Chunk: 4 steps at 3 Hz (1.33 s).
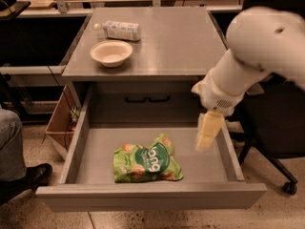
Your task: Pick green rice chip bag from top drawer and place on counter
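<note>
The green rice chip bag lies flat on the floor of the open top drawer, left of centre and near the front. The counter is the grey top of the cabinet above it. My gripper hangs from the white arm over the right side of the drawer, to the right of the bag and above it, apart from it. Nothing shows between its pale fingers.
A white bowl and a white-and-blue carton lying on its side sit on the left part of the counter. A person's leg and shoe are at the left. An office chair base stands at the right. A cardboard box sits left of the cabinet.
</note>
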{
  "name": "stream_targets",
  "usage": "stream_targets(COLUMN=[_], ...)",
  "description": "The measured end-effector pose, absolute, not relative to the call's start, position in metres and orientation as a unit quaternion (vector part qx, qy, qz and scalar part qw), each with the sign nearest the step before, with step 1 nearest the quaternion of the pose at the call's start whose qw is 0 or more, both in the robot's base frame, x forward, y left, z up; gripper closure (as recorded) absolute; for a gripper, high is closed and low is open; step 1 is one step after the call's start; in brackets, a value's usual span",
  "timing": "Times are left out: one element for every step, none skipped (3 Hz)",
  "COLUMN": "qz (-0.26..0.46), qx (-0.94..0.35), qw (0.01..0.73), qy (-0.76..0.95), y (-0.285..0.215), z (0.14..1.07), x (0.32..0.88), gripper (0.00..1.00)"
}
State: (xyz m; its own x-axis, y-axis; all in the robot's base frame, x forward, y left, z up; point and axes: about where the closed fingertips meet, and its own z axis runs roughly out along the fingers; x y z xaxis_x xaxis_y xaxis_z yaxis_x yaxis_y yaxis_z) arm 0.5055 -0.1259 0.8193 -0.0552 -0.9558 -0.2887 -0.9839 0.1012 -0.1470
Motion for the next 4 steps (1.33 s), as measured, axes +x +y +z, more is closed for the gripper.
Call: stream_targets(qz=[0.104, 0.116, 0.138, 0.173], qx=[-0.661, -0.654, -0.638, -0.618], qw=[0.167, 0.173, 0.194, 0.201], qy=[0.724, 0.727, 0.732, 0.740], y=[-0.091, -0.083, -0.067, -0.051], z=[0.741, 0.730, 0.710, 0.680], x=[0.512, 0.513, 0.523, 0.536], gripper=[0.00, 0.00, 0.00, 0.00])
